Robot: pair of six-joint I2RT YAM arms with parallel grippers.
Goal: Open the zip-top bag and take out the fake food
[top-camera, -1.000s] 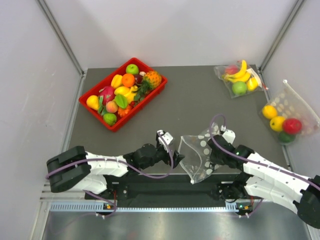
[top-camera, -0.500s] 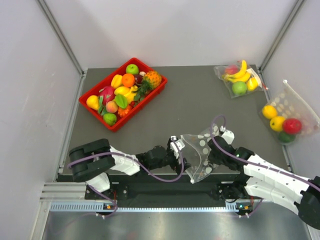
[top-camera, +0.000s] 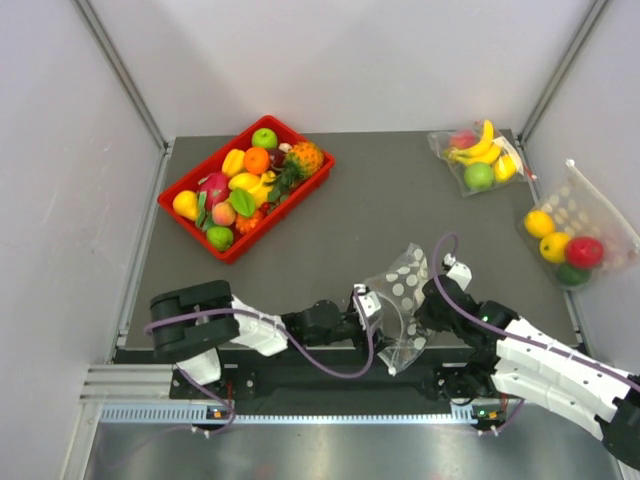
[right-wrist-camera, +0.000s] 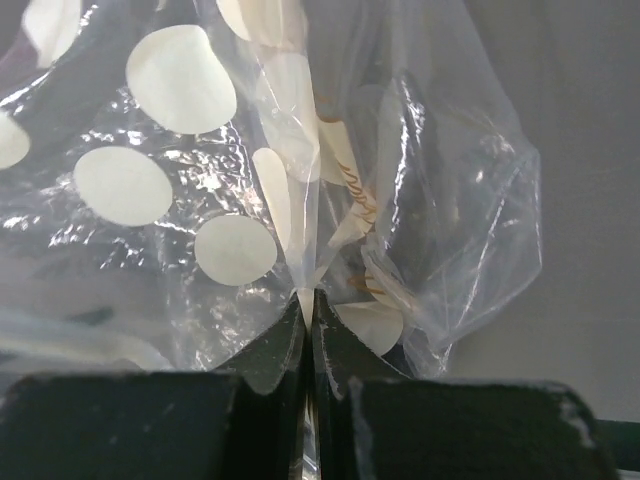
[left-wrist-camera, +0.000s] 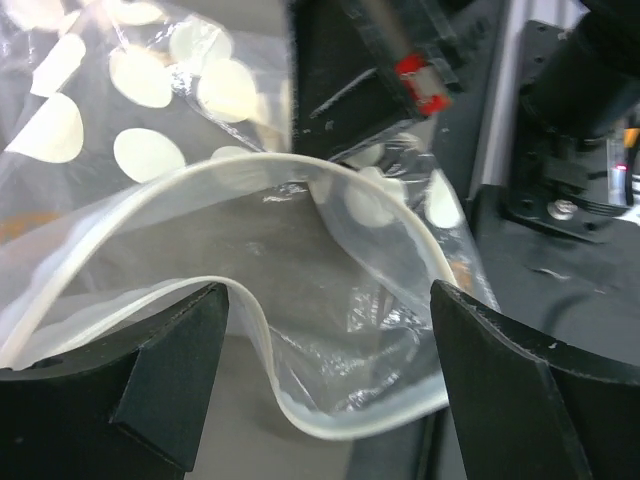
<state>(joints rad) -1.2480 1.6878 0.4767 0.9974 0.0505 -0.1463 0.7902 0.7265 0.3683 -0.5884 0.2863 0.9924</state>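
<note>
— Since a second ago the left tool (top-camera: pixel 367 308) has slid rightward along the near edge of the dark grey desk (top-camera: pixel 380 210). It now sits right at the clear, floppy zip-top bag printed with pale round dots (top-camera: pixel 403 288), which has bunched up narrower between the two arms

— Where is the bag now?

— Held up off the desk at the near edge, a little right of the middle. The right tool (right-wrist-camera: pixel 309 312) is clamped tight on a fold of its film on the dotted side. The left tool stands wide, with the looping white zip strip (left-wrist-camera: pixel 250 175) between its fingers and nothing pinched; the mouth looks already parted

— How will it handle?

— Light and limp, I'd judge. Thin film crumples and slides, so a grip on bare plastic may slip or only stretch it. The zip strip is the thicker, stiffer part, so that rim is the place to take hold. Take one lip only, so that pulling against the right tool spreads the mouth rather than dragging the whole bag

— And the fake food?

— I can't make out any small round fruit inside; glare and folds hide the bottom of the bag. If any is there, it should roll out easily once the mouth gapes
</note>
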